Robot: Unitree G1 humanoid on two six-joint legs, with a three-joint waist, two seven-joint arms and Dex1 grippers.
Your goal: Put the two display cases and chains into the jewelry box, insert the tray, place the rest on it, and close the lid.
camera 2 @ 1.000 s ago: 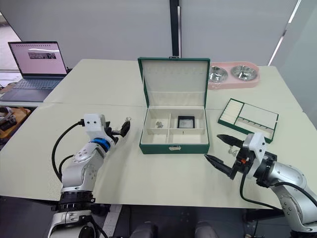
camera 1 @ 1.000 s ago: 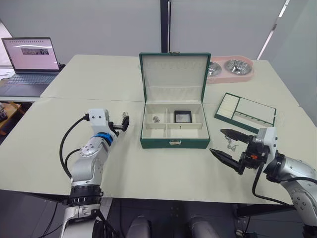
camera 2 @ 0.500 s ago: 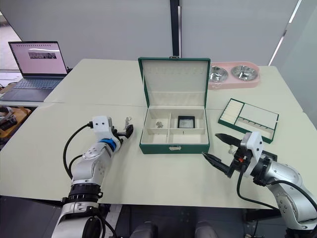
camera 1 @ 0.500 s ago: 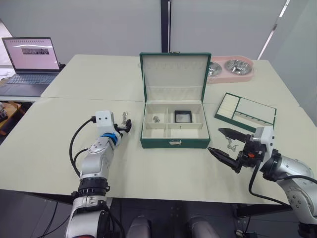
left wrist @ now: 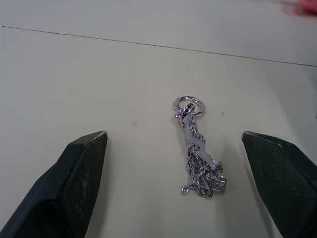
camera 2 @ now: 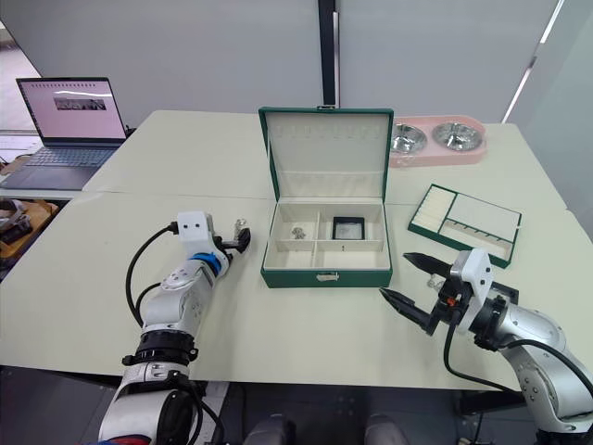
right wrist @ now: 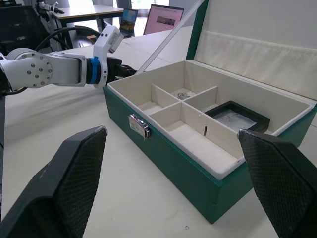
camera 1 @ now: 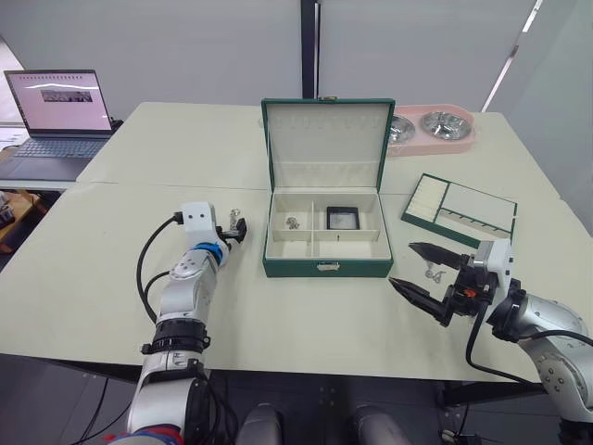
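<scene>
Dark green with cream lining, the jewelry box (camera 1: pixel 325 234) stands at the centre of the frame on the pale tabletop (camera 1: pixel 111 278), its lid (camera 1: pixel 324 144) raised upright behind it. One display case (camera 1: pixel 342 218) lies flat in the box's rear right compartment, and a small silver chain (camera 1: pixel 293 222) rests in the rear left one. The metal front clasp (right wrist: pixel 138 125) faces the camera side.

The tray (camera 1: pixel 459 209) sits on the tabletop at the right of the frame, apart from the box, with the pink double pet bowl (camera 1: pixel 431 128) beyond it toward the upper right. A laptop (camera 1: pixel 57 116) is open at the upper left.

Left of the box, the left pincer (camera 1: pixel 235 230) hovers low with its two black fingers (left wrist: pixel 74 173) spread wide; a second chain (left wrist: pixel 198 158) lies bunched on the tabletop between them, its ring clasp (left wrist: pixel 189 104) pointing away from the wrist, touched by neither finger.

At the lower right of the frame the right pincer (camera 1: pixel 419 269) is also spread, holding nothing, its tips aimed toward the box. A third chain (camera 1: pixel 432 272) lies on the tabletop just beside its upper finger, between the pincer and the tray.
</scene>
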